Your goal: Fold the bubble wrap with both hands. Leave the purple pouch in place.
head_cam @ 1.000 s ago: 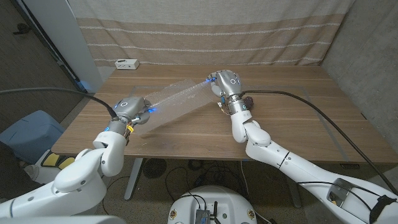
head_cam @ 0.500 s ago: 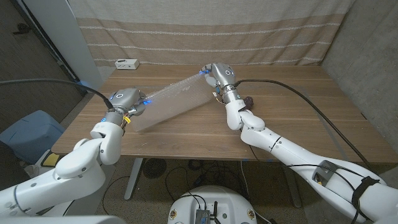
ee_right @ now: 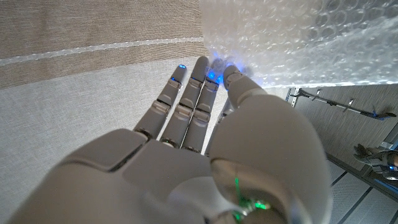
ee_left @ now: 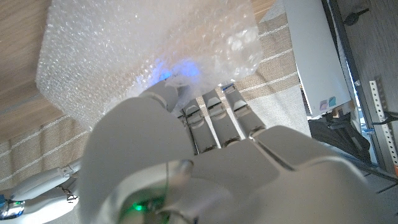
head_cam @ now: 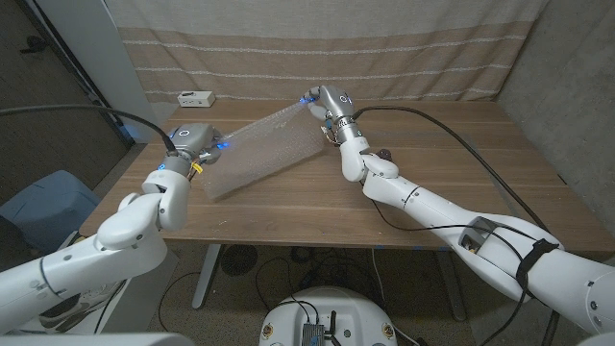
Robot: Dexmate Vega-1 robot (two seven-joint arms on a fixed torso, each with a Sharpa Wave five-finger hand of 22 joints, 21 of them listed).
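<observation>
A clear bubble wrap sheet is stretched in the air between my two hands, over the table's far left half. Its lower edge hangs down close to the wood. My left hand pinches one upper corner, and the wrap bunches over its fingertips in the left wrist view. My right hand pinches the other upper corner near the back edge, where the wrap drapes past its fingertips. The purple pouch lies on the table just beside my right forearm, small and partly hidden.
A white box sits at the wooden table's far left corner. A striped curtain hangs right behind the back edge. A blue bin stands on the floor to the left.
Both hands have risen and moved toward the far edge of the table with the wrap between them. The sheet has gone from a low slanted strip to a broad hanging panel.
</observation>
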